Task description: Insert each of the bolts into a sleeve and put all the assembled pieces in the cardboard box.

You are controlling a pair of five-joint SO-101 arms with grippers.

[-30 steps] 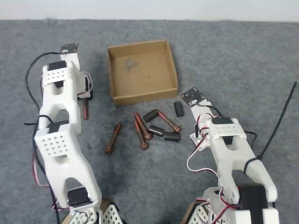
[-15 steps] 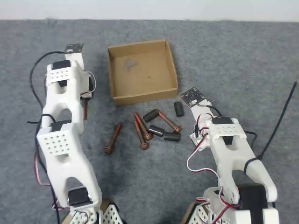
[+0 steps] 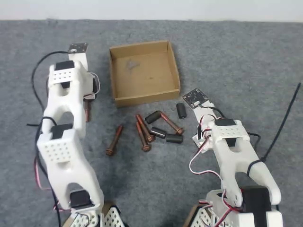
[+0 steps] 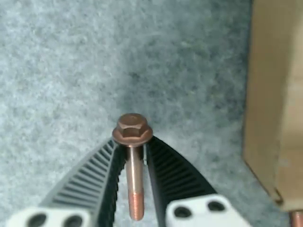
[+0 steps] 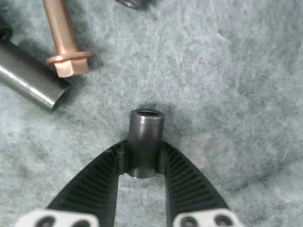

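- Copper bolt (image 4: 134,130) clamped by its shank in the left claw (image 4: 134,145), head past the tips.
- Dark sleeve (image 5: 147,127) pinched in the right claw (image 5: 143,147).
- Cardboard box (image 3: 147,98) just beside the left claw, empty.
- Judgement: nothing mated yet; loose bolts (image 3: 114,140) wait between the claws.

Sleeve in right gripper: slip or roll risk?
Likely slippery: the sleeve looks like smooth metal, pinched only near one end by the right gripper. As a plain cylinder it would probably roll if dropped, though the grey mat may damp that.
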